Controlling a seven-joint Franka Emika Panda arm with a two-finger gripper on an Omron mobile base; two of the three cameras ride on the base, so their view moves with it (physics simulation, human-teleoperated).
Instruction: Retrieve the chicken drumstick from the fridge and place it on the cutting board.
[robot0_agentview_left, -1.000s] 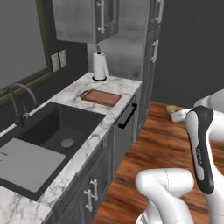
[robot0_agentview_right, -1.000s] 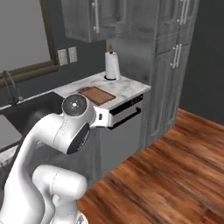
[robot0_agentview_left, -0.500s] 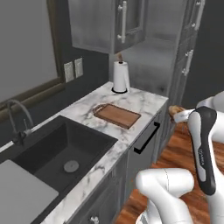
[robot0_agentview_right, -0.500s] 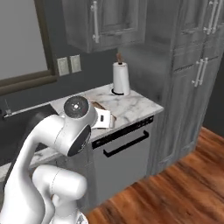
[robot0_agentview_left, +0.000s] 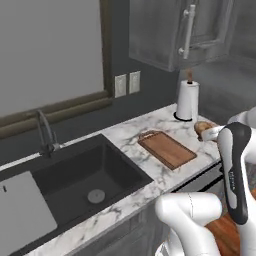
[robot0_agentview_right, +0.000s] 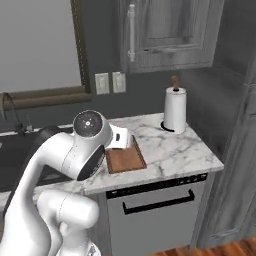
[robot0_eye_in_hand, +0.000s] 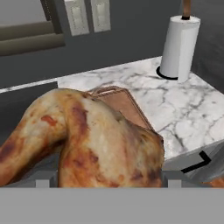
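The chicken drumstick (robot0_eye_in_hand: 96, 140), golden-brown and lumpy, looms close in the hand view, and my gripper (robot0_eye_in_hand: 109, 179) is shut on it. Its fingertips are mostly hidden behind the meat. In the left base view the chicken drumstick (robot0_agentview_left: 202, 127) hangs at the hand just right of the cutting board (robot0_agentview_left: 167, 149), above the marble counter. The reddish-brown cutting board (robot0_agentview_right: 125, 160) lies flat and bare on the counter, partly behind my arm in the right base view. From the hand, the cutting board (robot0_eye_in_hand: 124, 103) is ahead, past the meat. The fridge is out of view.
A paper towel roll (robot0_agentview_left: 187, 100) stands upright at the counter's back right, beyond the board. A dark sink (robot0_agentview_left: 85, 180) with a faucet (robot0_agentview_left: 45, 132) lies left of the board. An upper cabinet (robot0_agentview_left: 185, 30) hangs overhead. A dishwasher front with a black handle (robot0_agentview_right: 160, 202) sits under the counter.
The base has driven, so the whole scene has shifted: counter and cutting board are now closer and more central. The drumstick has stayed in the gripper.
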